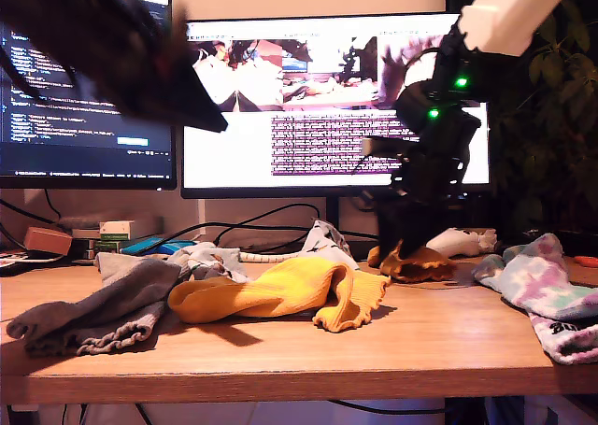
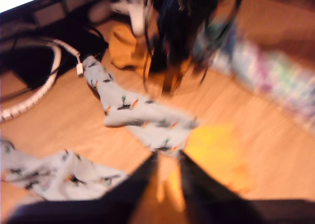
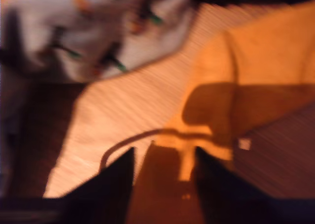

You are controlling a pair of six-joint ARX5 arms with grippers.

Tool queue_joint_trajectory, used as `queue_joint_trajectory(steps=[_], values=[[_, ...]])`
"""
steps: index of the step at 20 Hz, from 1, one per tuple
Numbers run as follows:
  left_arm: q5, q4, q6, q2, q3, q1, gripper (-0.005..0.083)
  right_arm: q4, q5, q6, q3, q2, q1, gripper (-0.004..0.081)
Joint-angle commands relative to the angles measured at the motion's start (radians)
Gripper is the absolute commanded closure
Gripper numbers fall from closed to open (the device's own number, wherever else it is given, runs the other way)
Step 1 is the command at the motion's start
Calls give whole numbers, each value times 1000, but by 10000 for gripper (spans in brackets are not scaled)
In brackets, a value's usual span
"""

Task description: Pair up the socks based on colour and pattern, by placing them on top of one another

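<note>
My second claw (image 1: 408, 253) is clamped on a mustard sock (image 1: 416, 264) behind the big yellow sock (image 1: 280, 292) on the worktop (image 1: 299, 350). My first claw (image 2: 167, 171) hangs narrowly parted above that yellow sock, near the printed sock (image 2: 133, 113).

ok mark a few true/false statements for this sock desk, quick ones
1. A grey sock lies at the exterior view's left. True.
2. The two yellow socks are stacked. False: one yellow sock lies mid-desk, and the other yellow sock lies apart, under my second tool.
3. The pastel blotched sock is at the exterior view's right. True.
4. My first tool rests on the grey sock. False: it is up in the air above the desk.
5. Both monitors are off. False: the wide monitor and the code monitor are lit.
</note>
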Motion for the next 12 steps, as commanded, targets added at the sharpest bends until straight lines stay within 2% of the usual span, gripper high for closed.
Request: queue_joint_trajectory(steps=[1, 4, 5, 6, 8, 12], values=[[12, 42, 99, 80, -20, -3, 446, 1, -7, 60, 6, 6, -6, 779], [76, 87, 195, 179, -20, -7, 439, -28, -26, 77, 9, 0, -8, 780], [103, 92, 258, 204, -20, -14, 396, -45, -33, 79, 10, -2, -8, 780], [101, 93, 293, 224, -20, -24, 346, -64, -34, 95, 10, -4, -8, 780], [87, 117, 316, 263, -20, -39, 302, -112, -60, 98, 10, -6, -7, 780], [6, 153, 325, 335, -19, -69, 307, -193, -81, 151, 10, -8, -2, 780]])
